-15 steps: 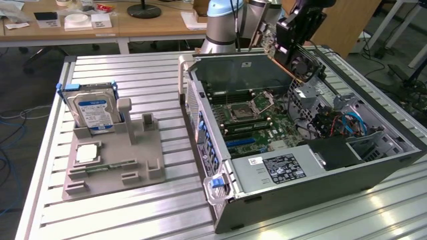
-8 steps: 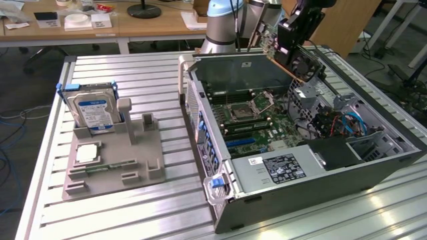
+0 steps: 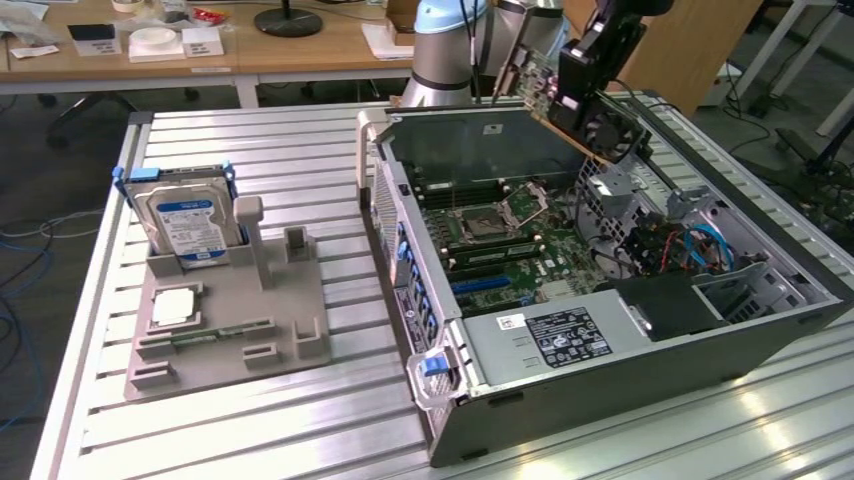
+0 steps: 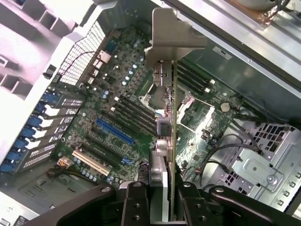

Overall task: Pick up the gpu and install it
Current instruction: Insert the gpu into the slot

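Overhead, the gripper (image 4: 164,203) hung above the open computer case (image 3: 747,330), its fingers (image 4: 136,205) clamped on the gpu (image 3: 603,120). They pinched the card across its thin faces near one edge. This probably left its opposite edge free to meet a slot. In the wrist view the card ran edge-on away from the camera, with its metal bracket (image 4: 174,33) at the far end. The card was in the air near the case's far wall, clear of the motherboard (image 3: 507,240) and not seated in anything. The long blue slot (image 4: 115,132) on the board lay bare, apart from the card. On the exterior view's left, well away from the case, the hard drive (image 3: 187,225) stood upright in a grey stand (image 3: 267,330), kept out of the way.
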Robot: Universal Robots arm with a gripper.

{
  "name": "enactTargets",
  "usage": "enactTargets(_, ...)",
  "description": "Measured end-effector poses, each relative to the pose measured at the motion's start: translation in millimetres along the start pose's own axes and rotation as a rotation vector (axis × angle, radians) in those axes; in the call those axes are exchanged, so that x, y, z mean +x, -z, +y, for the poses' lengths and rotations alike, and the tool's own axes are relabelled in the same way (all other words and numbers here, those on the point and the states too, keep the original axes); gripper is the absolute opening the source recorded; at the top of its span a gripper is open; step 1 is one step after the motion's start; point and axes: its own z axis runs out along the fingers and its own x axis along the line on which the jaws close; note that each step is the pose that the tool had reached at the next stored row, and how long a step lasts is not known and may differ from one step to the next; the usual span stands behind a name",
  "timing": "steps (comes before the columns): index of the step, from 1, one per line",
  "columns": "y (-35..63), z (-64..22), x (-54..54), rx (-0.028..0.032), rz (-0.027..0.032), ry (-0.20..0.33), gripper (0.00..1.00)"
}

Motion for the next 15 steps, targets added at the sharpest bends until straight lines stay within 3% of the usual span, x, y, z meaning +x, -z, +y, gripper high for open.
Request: enactTargets(15,0.0,-1.4,0.8,-0.0003,0.0061,0.128,0.28)
